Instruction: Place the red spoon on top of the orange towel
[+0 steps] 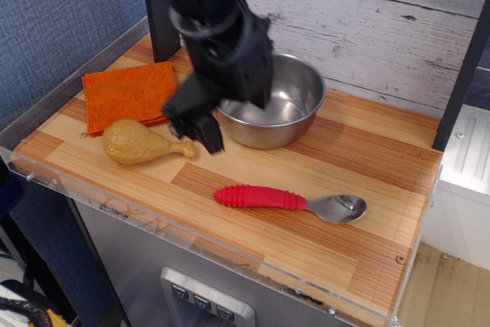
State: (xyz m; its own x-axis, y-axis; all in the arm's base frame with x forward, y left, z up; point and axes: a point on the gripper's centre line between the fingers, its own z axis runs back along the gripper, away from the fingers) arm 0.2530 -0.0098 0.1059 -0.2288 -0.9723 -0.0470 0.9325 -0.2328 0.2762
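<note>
The striped wooden tabletop (367, 158) carries all items. The black robot arm reaches down over its middle, partly covering the round stainless-steel bowl (295, 101) at the back. The black gripper (200, 129) hangs low between the bowl and the tan toy chicken drumstick (138, 142); its fingers are blurred and seen edge-on, but the claw stands wide. It holds nothing that shows.

The folded bright-orange ribbed towel (130, 93) lies flat at the back left corner, touching the drumstick along its near edge and otherwise uncovered.

The red spoon (287, 201) lies flat near the front edge, well apart from the towel and untouched. Its thick ribbed red handle points left and its shiny silver bowl points right, hollow side up.

Judgement: the step in hand is the approach to the spoon. The gripper should travel right and forward, descend over the middle of the ribbed handle with fingers across it, and close there; the ribs should give grip, while the polished metal end would likely slip.
</note>
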